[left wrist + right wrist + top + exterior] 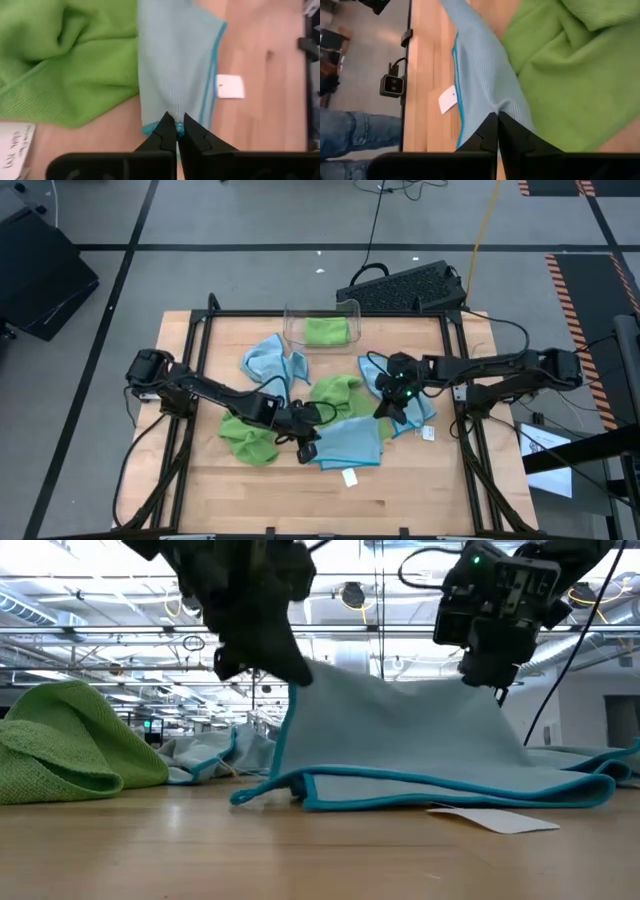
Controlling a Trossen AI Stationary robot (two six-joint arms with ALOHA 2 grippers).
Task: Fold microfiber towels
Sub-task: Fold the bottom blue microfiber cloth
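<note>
Light blue microfiber is pinched between the closed fingers of the left gripper (176, 131), which is clamped on one corner of the light blue towel (352, 442) near the middle of the wooden table (420, 480). A second corner of the same towel is clamped by the right gripper (497, 125), its fingers likewise pressed together on the cloth. In the low view the towel is seen lifted at both held corners, between the left gripper (262, 635) and the right gripper (490, 660), while its lower edge, bordered in darker blue, lies folded on the table top. A small white tag (492, 819) is seen lying flat on the wood just in front of that edge.

Beside the held towel, a lime green towel (335, 392) lies crumpled between the two grippers, touching the blue cloth. A second lime green towel (248, 438) is bunched up under the left arm, toward the left side of the table. Another light blue towel (268, 360) lies rumpled farther back and to the left, and a further light blue towel (425, 412) is partly hidden beneath the right gripper. At the far edge of the table stands a clear plastic bin (322, 328), in which a third lime green towel (327, 331) is held. Behind the bin a black case (405, 286) is seen.
</note>
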